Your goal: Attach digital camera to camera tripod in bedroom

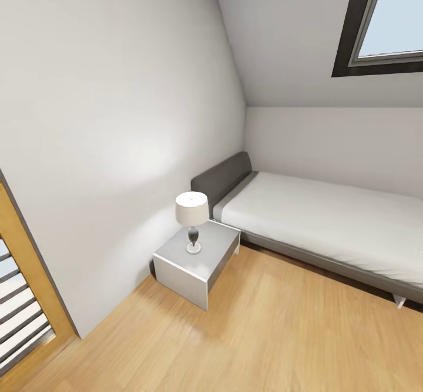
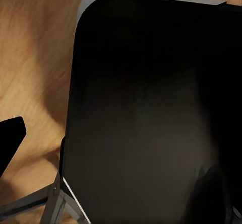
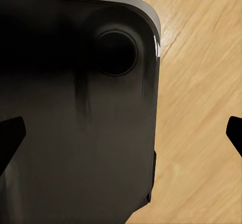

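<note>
While rolling through the bedroom (image 1: 117, 116): head view turned on a corner with sloped ceiling and light wood floor (image 1: 264, 333).
Digital camera: whereabouts could not be told from these views; had yet to be found.
Camera tripod: likewise unplaced; not yet reached.
Stage of task: judged as search and approach, with attaching not begun.
Left end effector (image 2: 10, 139): one dark fingertip seen over the floor beside the robot's own black body panel (image 2: 146, 113); opening could not be told, nor any hold.
Right end effector (image 3: 121, 133): fingertips (image 3: 10, 133) spread wide at opposite edges of the wrist view, holding nothing, black panel and floor beyond.
Handling of the camera, as a judgement: probably light and rigid, with smooth casing and a fragile lens; best pinched across the two flat sides of the body, clear of lens and top button, base left free for the mount.
Handling of the tripod, as a judgement: stiff but light and easily tipped; best steadied at the head or high on a leg, never by the long pan handle, likely to swing.
Count, furniture: one grey bed (image 1: 329, 222) with white mattress, one white bedside bench (image 1: 197, 269) just beside its headboard.
Count, on the bench: one lamp (image 1: 192, 216), upright.
Count, openings: one skylight (image 1: 388, 16), one wooden door (image 1: 23, 298) at the left edge.
Count, fingertips seen: one left, two right.
</note>
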